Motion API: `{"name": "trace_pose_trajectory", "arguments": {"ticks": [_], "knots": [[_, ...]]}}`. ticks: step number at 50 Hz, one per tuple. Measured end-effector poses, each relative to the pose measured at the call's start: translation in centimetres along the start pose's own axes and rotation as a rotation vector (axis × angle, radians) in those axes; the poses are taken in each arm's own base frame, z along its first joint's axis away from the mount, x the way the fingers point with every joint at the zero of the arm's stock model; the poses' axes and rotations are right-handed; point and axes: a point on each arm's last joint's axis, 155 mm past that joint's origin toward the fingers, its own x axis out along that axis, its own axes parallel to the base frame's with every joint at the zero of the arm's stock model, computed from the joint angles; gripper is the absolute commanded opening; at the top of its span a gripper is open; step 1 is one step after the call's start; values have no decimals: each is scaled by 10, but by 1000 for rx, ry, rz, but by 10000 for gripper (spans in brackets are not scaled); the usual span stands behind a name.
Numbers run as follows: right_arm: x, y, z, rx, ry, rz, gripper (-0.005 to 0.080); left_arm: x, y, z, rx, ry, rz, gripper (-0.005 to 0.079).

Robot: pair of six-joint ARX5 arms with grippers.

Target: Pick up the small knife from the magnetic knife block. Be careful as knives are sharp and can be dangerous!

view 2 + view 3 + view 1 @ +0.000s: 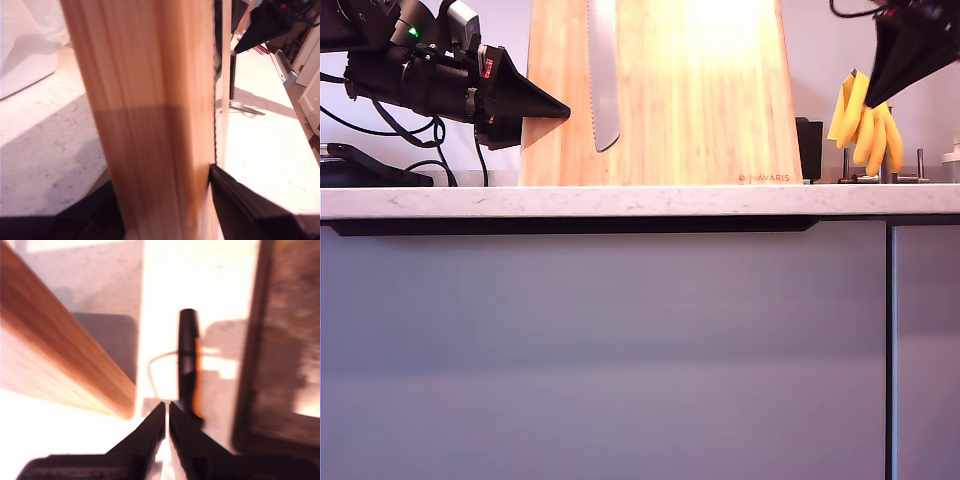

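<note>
Toward the tabletop's (pixel 620 200) end at the exterior view's left, my first claw (pixel 563 108) is at the near side edge of the magnetic knife block (pixel 700 110), which stands upright close to the tabletop's front edge. The first wrist view looks straight along that wooden edge, with a black finger pressed against each face, so this claw looks clamped on the slab, I judge to steady it. Just inside that edge, a long serrated bread-knife blade (pixel 603 90) hangs point down on the block's front face. The small knife itself is not visible in any view. The upper front of the block is washed out by glare and its back face is hidden, so I cannot say where it sits. Further along, toward the tabletop's end at the exterior view's right, my second claw (pixel 870 100) hangs in the air above a yellow rubber glove (pixel 865 125), well apart from the block. Its jaws are together with nothing between them, and it points down at a blurred black-and-orange object (pixel 187 355) I cannot identify. By my reading the bracing may be done, while finding, gripping and lifting the knife all remain.
</note>
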Motion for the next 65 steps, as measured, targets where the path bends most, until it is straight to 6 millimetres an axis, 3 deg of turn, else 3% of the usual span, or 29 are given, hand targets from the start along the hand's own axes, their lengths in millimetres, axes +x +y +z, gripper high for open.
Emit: {"name": "trace_pose_trajectory", "arguments": {"ticks": [15, 48, 65], "knots": [[-33, 4, 2, -59, -53, -61, -12, 0, 0, 0, 0, 0, 1, -24], [-101, 47, 7, -198, -219, -93, -12, 0, 1, 0, -1, 1, 3, -24], [-97, 46, -36, -212, -260, -96, -12, 0, 0, -1, -3, 2, 3, -24]]}}
